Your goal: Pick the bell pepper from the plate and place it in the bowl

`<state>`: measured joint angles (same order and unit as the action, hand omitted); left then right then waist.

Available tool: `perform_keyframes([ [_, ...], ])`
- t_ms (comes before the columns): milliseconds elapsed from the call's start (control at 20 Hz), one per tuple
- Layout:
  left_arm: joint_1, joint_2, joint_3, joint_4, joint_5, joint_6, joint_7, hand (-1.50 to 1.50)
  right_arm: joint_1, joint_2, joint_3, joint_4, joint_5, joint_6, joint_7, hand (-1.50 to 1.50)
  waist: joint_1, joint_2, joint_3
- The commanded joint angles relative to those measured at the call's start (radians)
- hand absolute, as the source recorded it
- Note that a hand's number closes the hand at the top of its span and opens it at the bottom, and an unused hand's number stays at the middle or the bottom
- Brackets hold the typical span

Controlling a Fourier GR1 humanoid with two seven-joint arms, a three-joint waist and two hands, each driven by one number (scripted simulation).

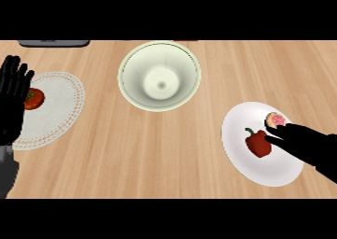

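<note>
Glossy red bell pepper (258, 143), round white plate (267, 175)

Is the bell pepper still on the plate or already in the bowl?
On the plate. The bell pepper lies on the white plate beside the right hand; the bowl shows nothing inside.

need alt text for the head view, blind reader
The right hand reaches over a white plate toward a small pink-topped item beside a red bell pepper. A pale bowl sits at top center, empty; the left hand rests open at the left.
</note>
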<state>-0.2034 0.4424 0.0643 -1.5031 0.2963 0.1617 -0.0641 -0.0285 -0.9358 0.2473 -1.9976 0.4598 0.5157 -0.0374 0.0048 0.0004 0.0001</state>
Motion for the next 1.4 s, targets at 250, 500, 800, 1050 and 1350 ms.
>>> perform_keyframes([
  [250,-0.023,-0.044,0.008,-0.015,-0.058,-0.005,0.028,0.00,-0.102,0.158,0.023,0.251,0.177,0.015,-0.105,-1.50,0.000,0.000,0.000],
  [500,-0.050,-0.040,0.052,0.060,-0.061,-0.055,0.002,0.00,-0.077,0.188,-0.001,0.341,0.264,-0.037,-0.208,-1.50,-0.005,0.000,0.000],
  [800,-0.038,-0.081,0.060,0.095,-0.085,-0.068,-0.045,0.00,-0.166,0.292,0.021,0.500,0.335,-0.069,-0.284,-1.50,-0.002,0.001,0.000],
  [1050,-0.082,-0.098,0.070,0.055,-0.105,-0.042,0.035,0.00,-0.182,0.356,0.017,0.493,0.391,-0.041,-0.297,-1.50,-0.004,0.000,0.000],
  [1350,-0.087,-0.083,0.088,0.017,-0.111,-0.072,0.095,0.00,-0.164,0.359,0.000,0.599,0.496,-0.102,-0.381,-1.50,-0.002,0.000,0.000],
])
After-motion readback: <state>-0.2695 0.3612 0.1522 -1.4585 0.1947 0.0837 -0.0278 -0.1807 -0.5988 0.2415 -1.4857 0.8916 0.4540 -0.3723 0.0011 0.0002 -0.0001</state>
